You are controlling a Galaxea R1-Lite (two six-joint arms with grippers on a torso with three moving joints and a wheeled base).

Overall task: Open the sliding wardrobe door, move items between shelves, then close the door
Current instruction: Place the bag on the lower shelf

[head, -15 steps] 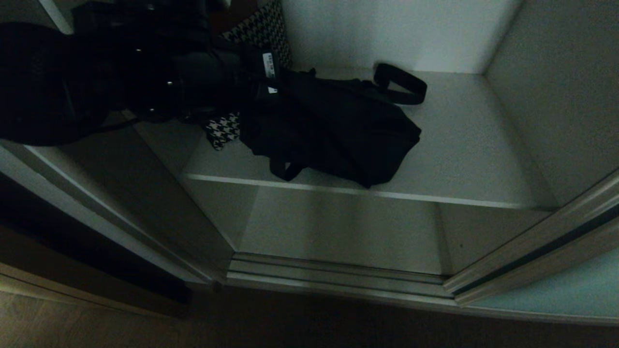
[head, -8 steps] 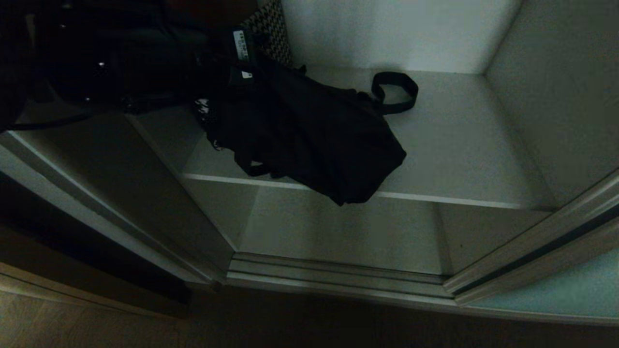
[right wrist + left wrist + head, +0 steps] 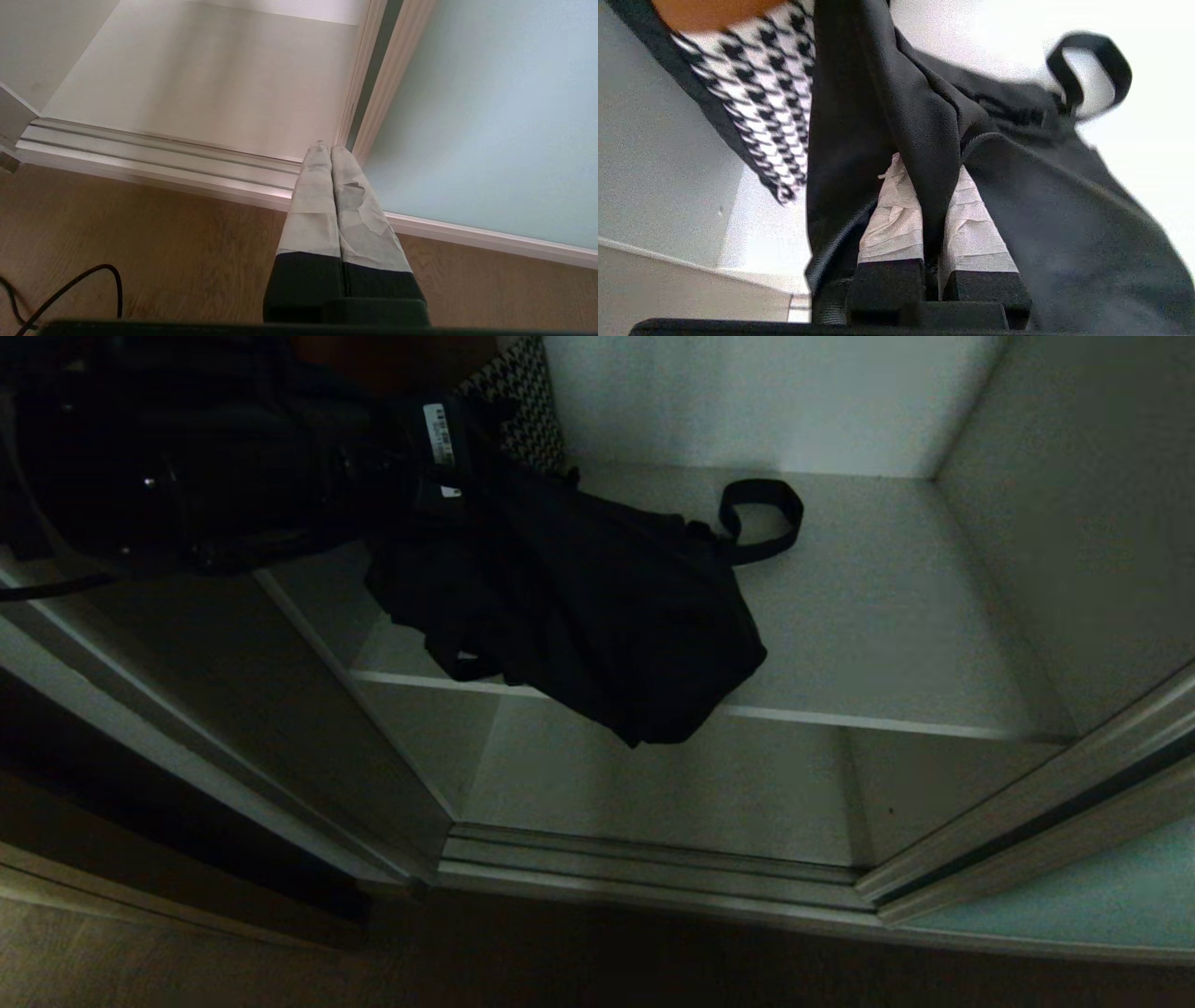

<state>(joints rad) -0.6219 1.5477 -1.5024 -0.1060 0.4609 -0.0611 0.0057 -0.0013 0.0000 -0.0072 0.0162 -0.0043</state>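
Black fabric item pinched by the left gripper, lifted so it can clear the shelf.

Reaching in from the frame's upper left, the arm dangles the cloth over the shelf's front edge; the right gripper, fingers together, idles by the sliding wardrobe door.

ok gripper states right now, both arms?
Left gripper: shut on the black fabric item, at the upper shelf.
Right gripper: shut, holding nothing, parked low by the sliding wardrobe door.
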